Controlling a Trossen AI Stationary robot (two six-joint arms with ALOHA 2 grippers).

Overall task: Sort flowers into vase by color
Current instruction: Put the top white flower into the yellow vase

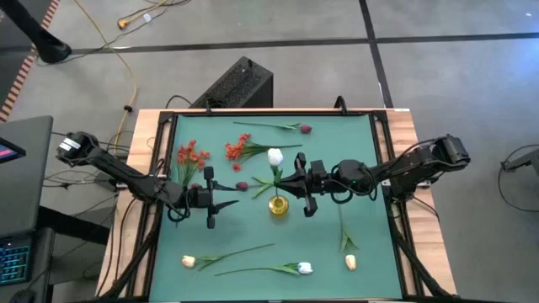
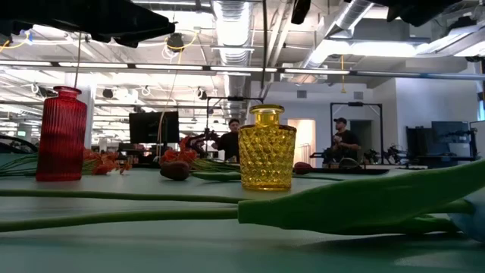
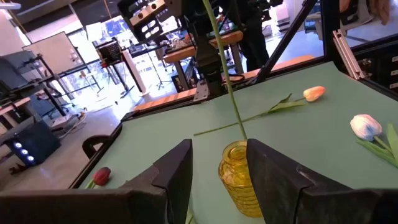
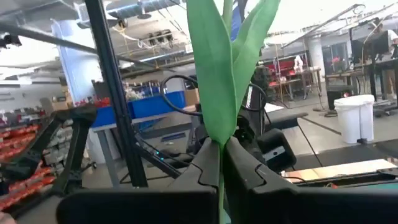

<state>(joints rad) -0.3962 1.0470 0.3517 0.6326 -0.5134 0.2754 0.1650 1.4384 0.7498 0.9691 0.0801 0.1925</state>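
Observation:
A white tulip stands upright over the yellow glass vase. My right gripper is shut on its green stem, coming in from the table's right. The stem's lower end reaches into the vase's mouth. My left gripper is open just left of the yellow vase, higher than it and touching nothing. A red ribbed vase stands farther left in the low view. Red-orange blossoms, maroon buds and peach tulips lie on the mat. My right gripper pinches the white tulip's stem between its two fingers, right below the long green leaves. The fingers come level from the table's right and lie across the stem. The tulip stands upright in the hold, with its lower end inside the yellow vase's mouth.
A second red-orange cluster and a maroon bud lie behind the vase. Another white tulip and a peach tulip lie near the front edge. A metal frame borders the green mat. People sit in the room beyond.

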